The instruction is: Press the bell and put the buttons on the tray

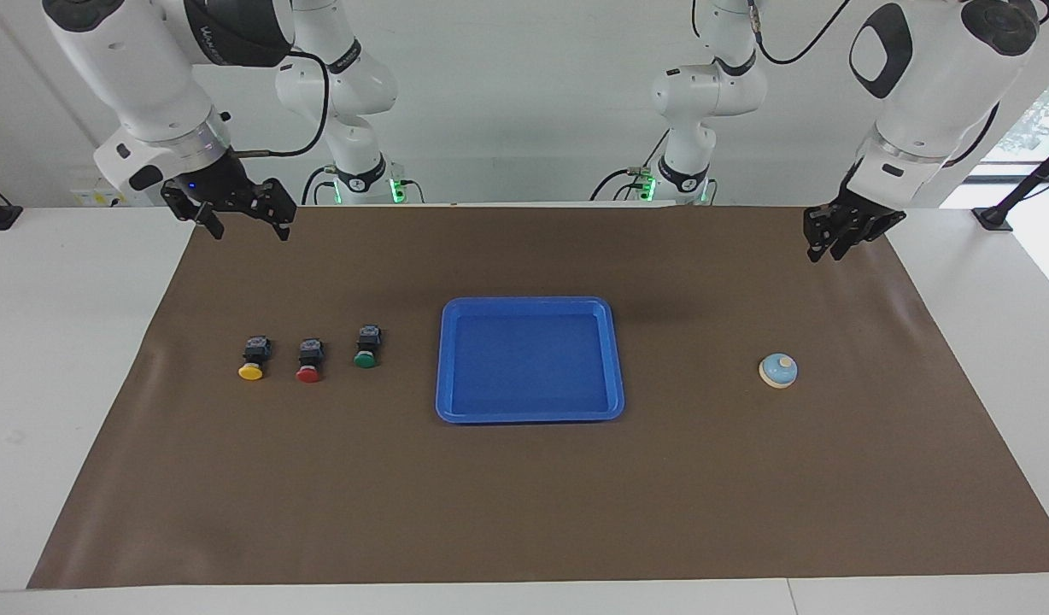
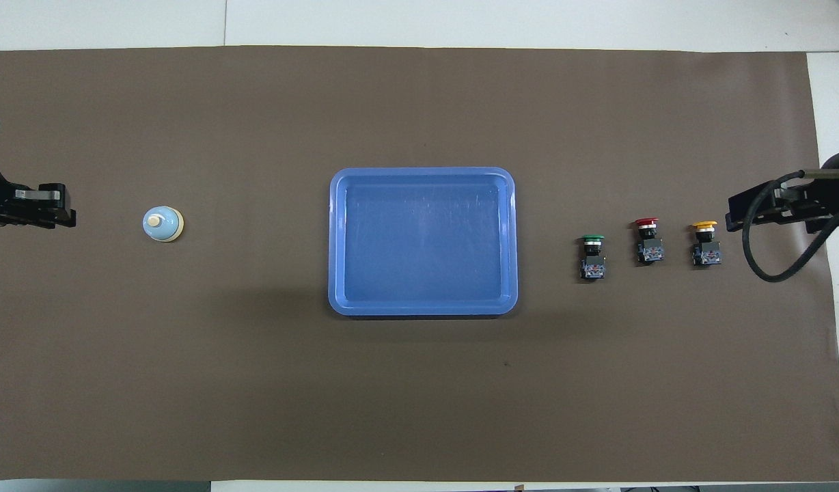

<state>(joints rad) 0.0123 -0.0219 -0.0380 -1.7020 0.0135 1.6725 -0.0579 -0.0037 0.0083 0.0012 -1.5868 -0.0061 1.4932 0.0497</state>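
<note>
The light blue bell (image 1: 778, 371) (image 2: 163, 224) stands on the brown mat toward the left arm's end. My left gripper (image 1: 825, 254) (image 2: 70, 217) hangs over the mat's edge nearer the robots than the bell, shut on nothing. A bright blue tray (image 1: 444, 359) (image 2: 336, 239) lies mid-table with nothing in it. The three buttons lie in a row toward the right arm's end: yellow (image 1: 251, 359) (image 2: 705, 244), red (image 1: 308, 360) (image 2: 648, 242) and green (image 1: 366, 347) (image 2: 592, 257). My right gripper (image 1: 251, 232) (image 2: 731, 220) waits open above the mat's corner, clear of them.
A brown mat (image 1: 524, 512) covers most of the white table. A black cable (image 2: 768, 260) loops down from the right wrist beside the yellow button. Two more arm bases stand by the wall, off the mat.
</note>
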